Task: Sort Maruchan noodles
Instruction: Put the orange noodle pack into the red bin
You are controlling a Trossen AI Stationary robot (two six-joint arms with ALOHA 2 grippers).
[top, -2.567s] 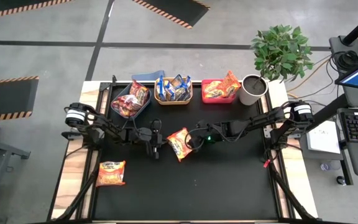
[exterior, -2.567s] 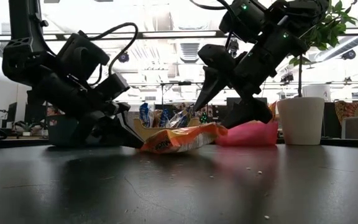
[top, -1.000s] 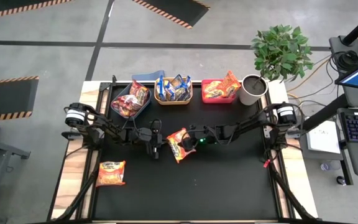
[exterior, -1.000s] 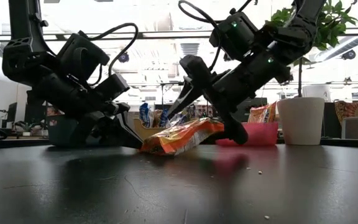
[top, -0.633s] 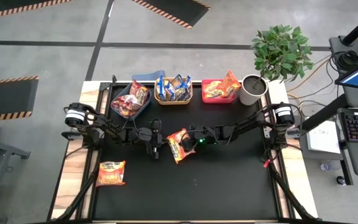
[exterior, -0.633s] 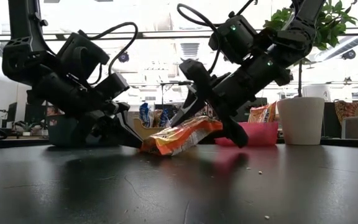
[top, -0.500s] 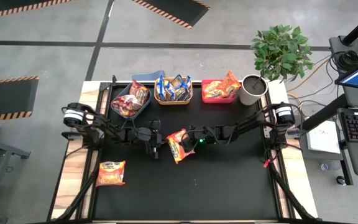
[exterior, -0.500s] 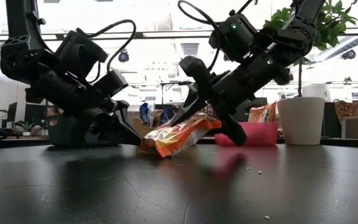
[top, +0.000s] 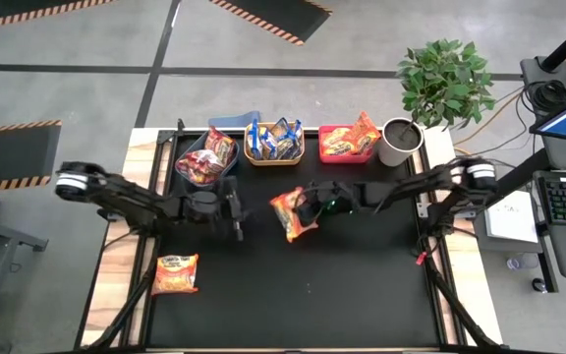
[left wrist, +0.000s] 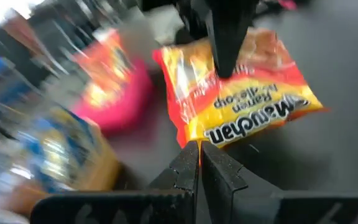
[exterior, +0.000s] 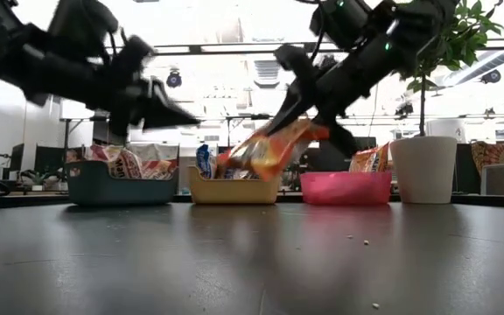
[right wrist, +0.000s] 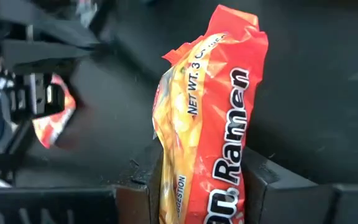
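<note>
My right gripper (top: 301,210) is shut on a yellow-orange Maruchan noodles packet (top: 292,214) and holds it above the middle of the black table; the packet (exterior: 272,150) shows in the air in the low view. My left gripper (top: 237,213) hovers shut and empty to the packet's left, its fingertips (left wrist: 199,163) pointing at the packet. A second packet (top: 176,273) lies flat near the table's left near corner. More packets fill the blue bin (top: 194,180), the yellow bin (top: 274,157) and the red bin (top: 334,156) along the far edge. My right gripper pinches the packet between its two fingers (right wrist: 267,180), one finger lying on the printed front (left wrist: 241,74) and the other behind it. The fingers come from the table's right, slanting down. The packet (right wrist: 210,143) is lifted clear of the table and tilted, its free end lower, toward the left.
A white pot (top: 398,142) with a green plant (top: 446,81) stands at the far right corner, beside the red bin. The black table top (top: 362,285) lies open toward the near edge.
My right gripper has shut on the packet that lay on the table and has raised it clear, moving up and toward the far edge; the packet now hangs tilted. My left gripper, still shut, has risen off the table and drawn back toward the left.
</note>
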